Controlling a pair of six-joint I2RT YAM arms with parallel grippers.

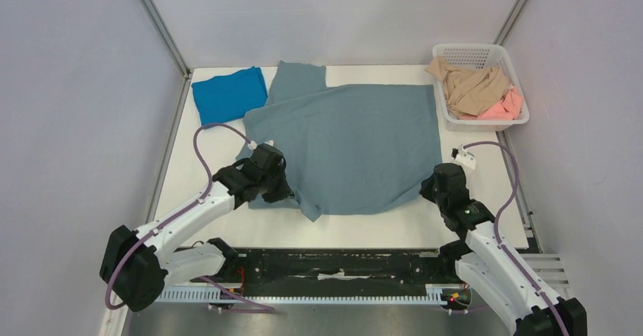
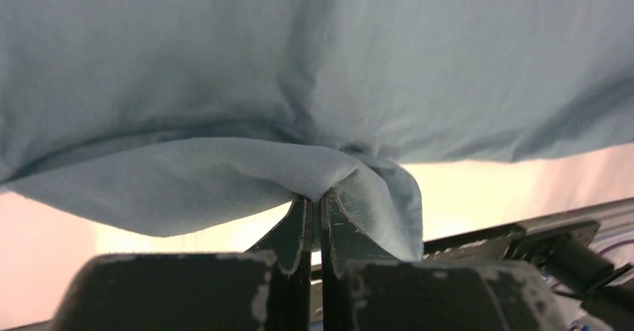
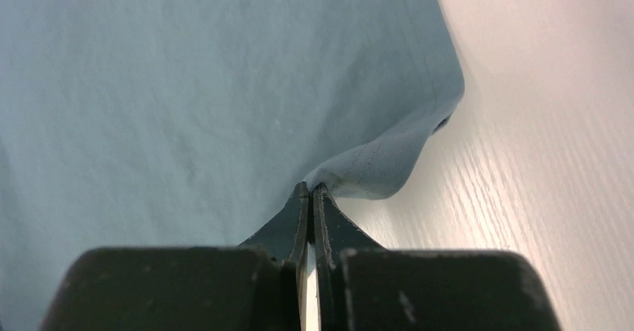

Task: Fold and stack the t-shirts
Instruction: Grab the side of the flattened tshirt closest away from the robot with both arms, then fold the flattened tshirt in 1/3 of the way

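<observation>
The large grey-blue t-shirt (image 1: 349, 142) lies spread flat across the middle of the tabletop (image 1: 364, 226), its long axis running left to right. One sleeve juts toward the far edge at the shirt's far-left corner. The near-left part is bunched and turned over on itself.

The left jaws are pressed together on that near-left edge. The left wrist view shows a fold of the cloth (image 2: 314, 69) pinched between them and draping down on both sides. The right jaws are pressed together on the near-right corner. The right wrist view shows the stitched hem (image 3: 374, 170) caught at their tips and raised a little off the pale tabletop (image 3: 538, 159).

A bright blue t-shirt (image 1: 229, 93) sits folded into a tidy rectangle at the far-left corner, its right edge touching the grey-blue sleeve.

A white slatted basket (image 1: 474, 51) stands at the far-right corner, just beside the grey-blue shirt's right edge. Inside it, a tan t-shirt (image 1: 470, 89) lies crumpled across most of the space, and a pink t-shirt (image 1: 506, 107) is wadded against the near-right side.
</observation>
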